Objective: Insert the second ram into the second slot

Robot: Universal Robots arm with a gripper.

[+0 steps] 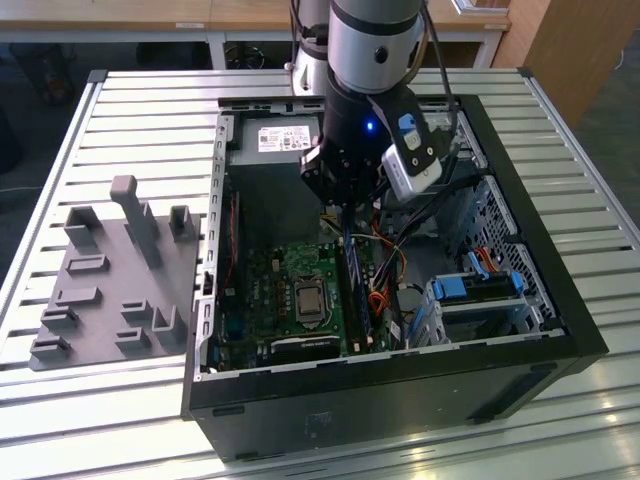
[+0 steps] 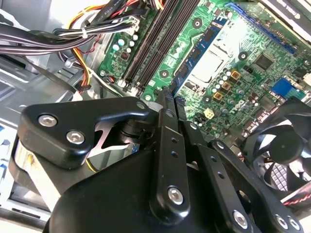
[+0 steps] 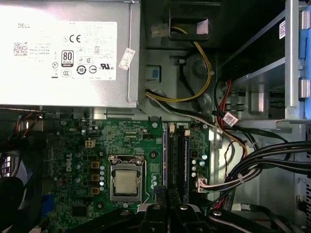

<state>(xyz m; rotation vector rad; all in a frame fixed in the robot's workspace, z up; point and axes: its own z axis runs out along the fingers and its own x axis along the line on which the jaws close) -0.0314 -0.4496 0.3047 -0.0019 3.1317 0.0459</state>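
Scene: an open computer case (image 1: 566, 318) lies on a slatted metal table (image 1: 140, 120), with a grey fixture block (image 1: 105, 275) beside it on the exterior view's left.
Exterior view: the arm reaches down into the case, and the gripper (image 1: 345, 218) hangs over the motherboard (image 1: 270, 290), in front of the power supply (image 1: 285, 138).
First wrist view: looking straight down, the power supply label and the processor socket (image 3: 126, 182) are visible.
Second wrist view: a slanted look shows the fan (image 2: 284, 145) and bundled cables (image 2: 97, 26).
Gripper state: the fingers (image 2: 166, 97) are drawn almost together, with nothing seen between them.
Second ram (image 2: 197, 51): it stands on edge in the slot row beside the socket.
Ram to gripper: it runs in line with the fingertips, just beyond them; I cannot tell whether they touch.
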